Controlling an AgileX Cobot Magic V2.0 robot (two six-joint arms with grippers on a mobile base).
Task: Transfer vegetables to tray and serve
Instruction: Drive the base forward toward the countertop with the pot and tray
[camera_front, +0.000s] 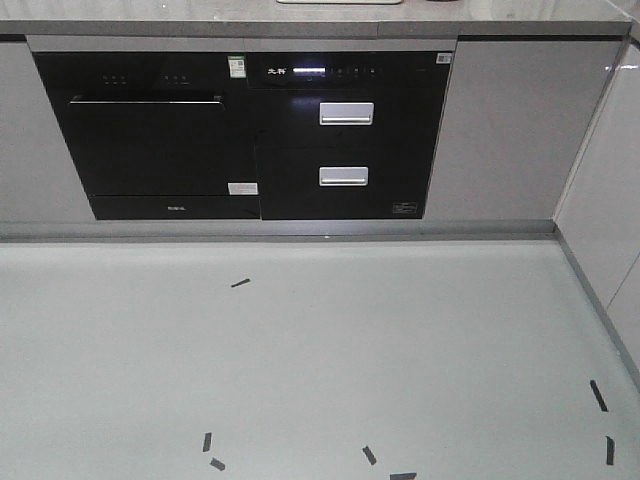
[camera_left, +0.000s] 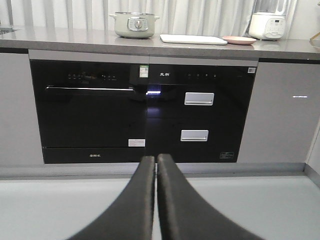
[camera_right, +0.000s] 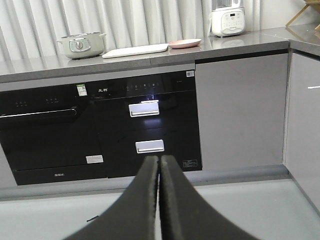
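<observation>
Both tools closed and empty. The left gripper (camera_left: 155, 160) has its black fingers pressed together tip to tip, nothing between them, and sits low, well below the tray (camera_left: 193, 39) and far from it. The right gripper (camera_right: 159, 160) is the same: fingers meeting along a hairline seam, holding nothing, also well below the tray. The tray is white and lies flat on the grey counter (camera_left: 75, 42), seen almost edge-on. A pink plate (camera_left: 239, 40) is just right of the tray by its short end; can't tell if they touch, and can't tell what lies on the plate from this low angle. A green pot (camera_left: 134, 25) with a lid is left of the tray, apart from it. A white cooker (camera_left: 267, 25) is further right of the tray, beyond the plate. Black appliances (camera_front: 240, 135) are built in under the counter, straight below the tray, with two silver handles (camera_front: 346, 113) stacked one above the other. The pale floor (camera_front: 300, 350) lies lowest below the tray, with short dark tape marks (camera_front: 240, 283) on it.
</observation>
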